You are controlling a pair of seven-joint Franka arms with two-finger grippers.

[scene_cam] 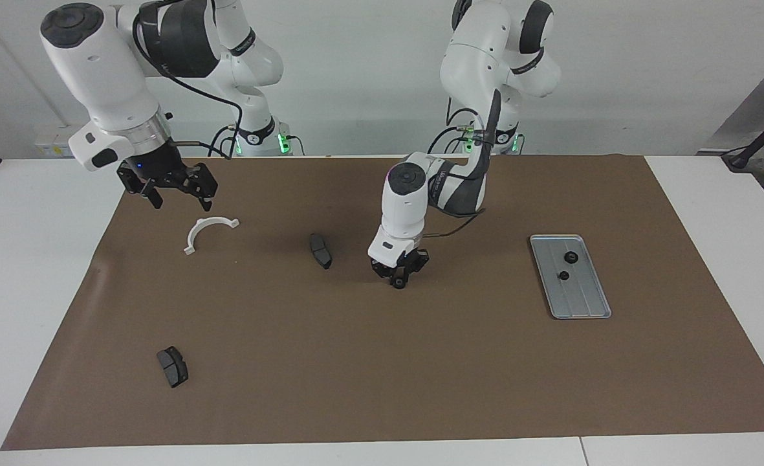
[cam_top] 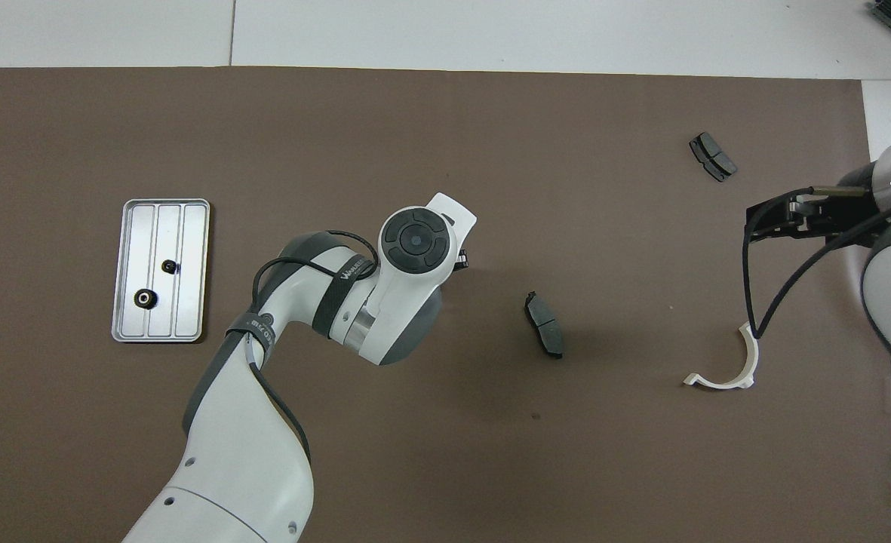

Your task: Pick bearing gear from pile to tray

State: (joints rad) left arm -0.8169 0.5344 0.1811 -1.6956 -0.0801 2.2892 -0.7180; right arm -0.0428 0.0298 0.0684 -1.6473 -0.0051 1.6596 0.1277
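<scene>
L tool was low at mid-desk, closed on a gear; tray w/ two gears sat at its 9 o'clock. R tool hung open above the bracket.

White wall, brown-covered table

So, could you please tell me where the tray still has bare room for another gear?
The tray holds two small black gears in its half nearer the robots. The half farther from them is bare, the best spot. The mat around the tray is also open. It is crowded only near the left pincer, low at mid-mat. The right pincer waits over the white bracket.
</scene>
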